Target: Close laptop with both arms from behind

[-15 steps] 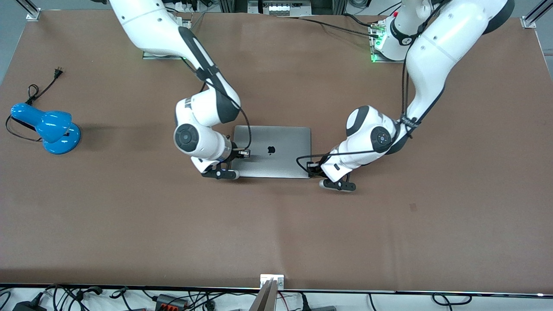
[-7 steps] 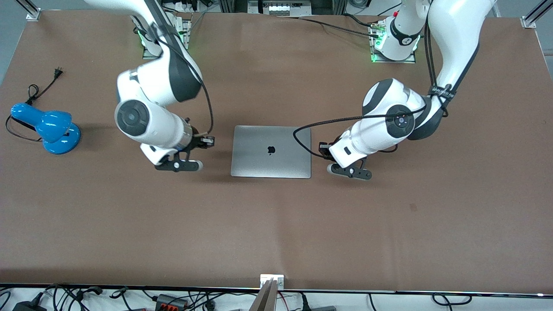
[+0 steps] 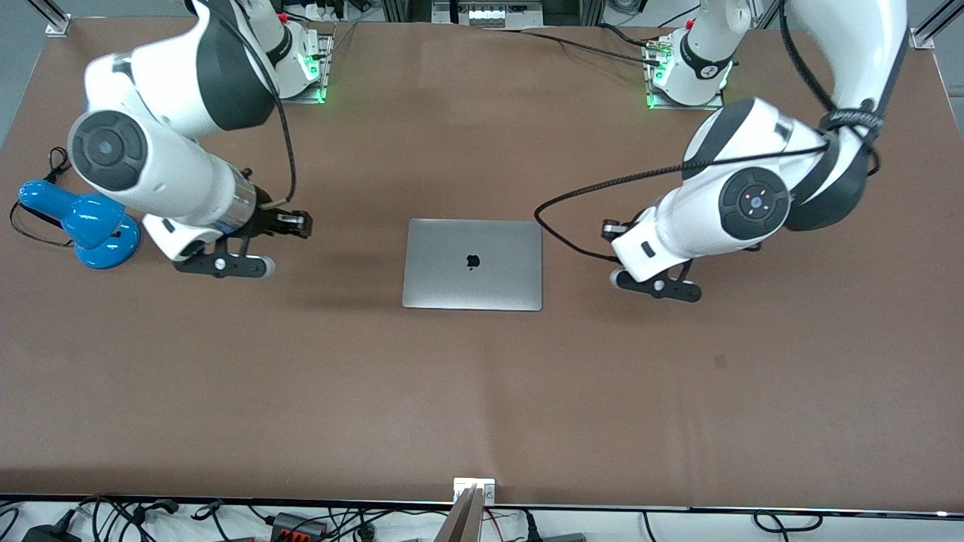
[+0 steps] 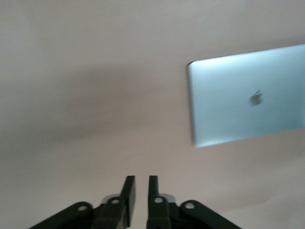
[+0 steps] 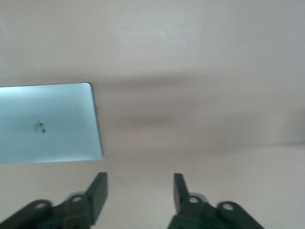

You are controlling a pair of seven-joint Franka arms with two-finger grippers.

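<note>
- The laptop (image 3: 472,264) lies shut and flat on the table (image 3: 482,399), logo up, between the two grippers, so the closing looks done.
- The left gripper (image 3: 654,286), fingers nearly together and holding nothing, hangs over bare table beside the laptop, clear of its lid.
- The right gripper (image 3: 226,265), fingers spread and empty, hangs farther off, close to a blue lamp (image 3: 81,221).

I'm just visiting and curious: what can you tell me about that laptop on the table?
The laptop is a slim grey one that looks like metal, with a dark apple logo in the middle of its lid. It is shut and lies flat on the brown table, about midway between the two arms' ends. Nothing touches it: the left claw and the right claw are each off to one side of it.
</note>
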